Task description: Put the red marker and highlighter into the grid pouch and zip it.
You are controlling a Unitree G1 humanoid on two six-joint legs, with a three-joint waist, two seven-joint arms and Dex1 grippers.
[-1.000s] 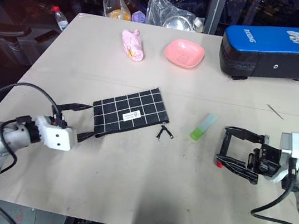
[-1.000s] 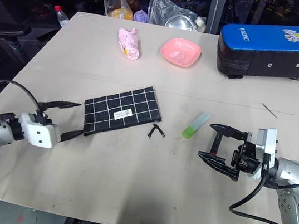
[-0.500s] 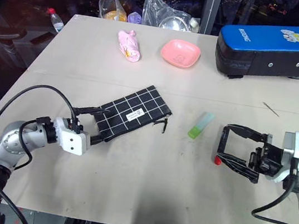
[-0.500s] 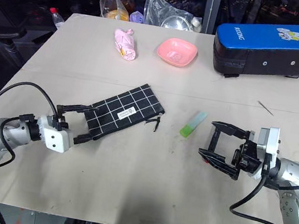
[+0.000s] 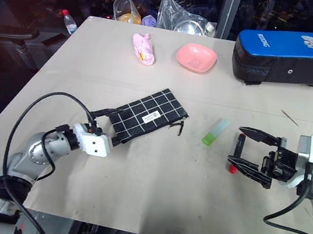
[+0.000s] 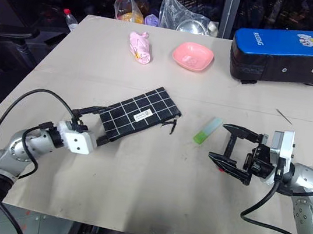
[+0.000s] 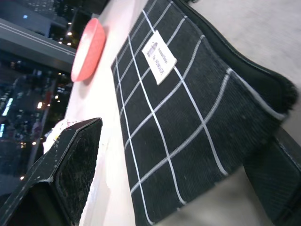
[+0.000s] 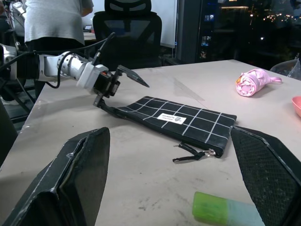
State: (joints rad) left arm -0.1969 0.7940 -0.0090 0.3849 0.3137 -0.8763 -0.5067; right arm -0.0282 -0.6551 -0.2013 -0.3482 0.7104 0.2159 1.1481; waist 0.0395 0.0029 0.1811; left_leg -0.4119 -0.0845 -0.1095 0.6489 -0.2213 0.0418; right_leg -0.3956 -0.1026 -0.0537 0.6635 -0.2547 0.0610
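Pouch (image 5: 147,115): black with white grid, flat on the worktop (image 5: 151,193) near its middle, zipper pull toward the right edge. Left tool (image 5: 106,126): open, fingers straddling the pouch's left end, one above and one at its near edge; no clamp. Highlighter (image 5: 215,131): green, lying right of the pouch, apart from it. Marker (image 5: 236,153): red end visible beyond the near finger of the right tool (image 5: 247,148), which is open and gripping nothing.

pink bowl (image 5: 195,57), pink bundle (image 5: 143,49), blue-and-black case (image 5: 292,56), clear bags (image 5: 163,14), water bottle (image 5: 68,20)
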